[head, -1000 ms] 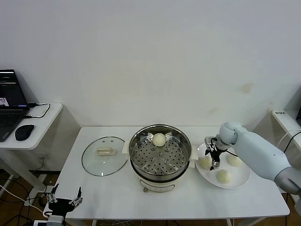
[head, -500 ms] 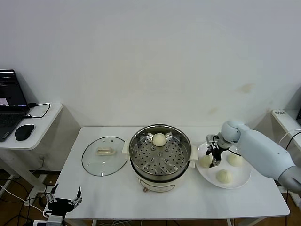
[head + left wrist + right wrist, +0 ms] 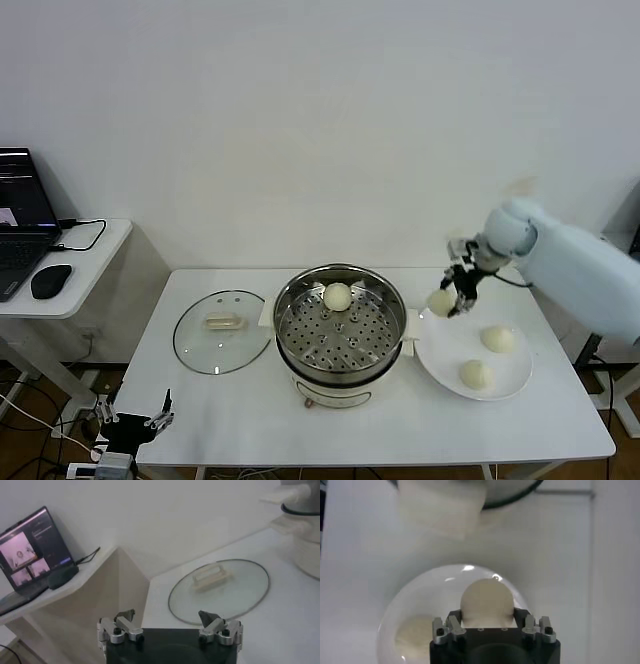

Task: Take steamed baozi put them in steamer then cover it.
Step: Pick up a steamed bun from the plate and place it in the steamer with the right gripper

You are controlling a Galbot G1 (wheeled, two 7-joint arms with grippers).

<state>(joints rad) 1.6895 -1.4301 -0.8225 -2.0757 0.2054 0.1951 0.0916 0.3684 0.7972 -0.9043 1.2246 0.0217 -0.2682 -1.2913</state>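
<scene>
Plain white wall [image 3: 320, 120] behind, evenly lit, with a faint smudge toward the right. White rectangular worktop [image 3: 250, 415] in front of it. To the left, a smaller white side table [image 3: 95, 255] carrying an open laptop [image 3: 20, 215], a black mouse [image 3: 50, 281] and a black cable [image 3: 85, 232]. Tangled cables [image 3: 30, 430] on the floor below.

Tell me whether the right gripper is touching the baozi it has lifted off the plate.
Touching. The right wrist view shows the baozi wedged between the fingers of the right gripper; the head view shows it hanging above the plate.
</scene>
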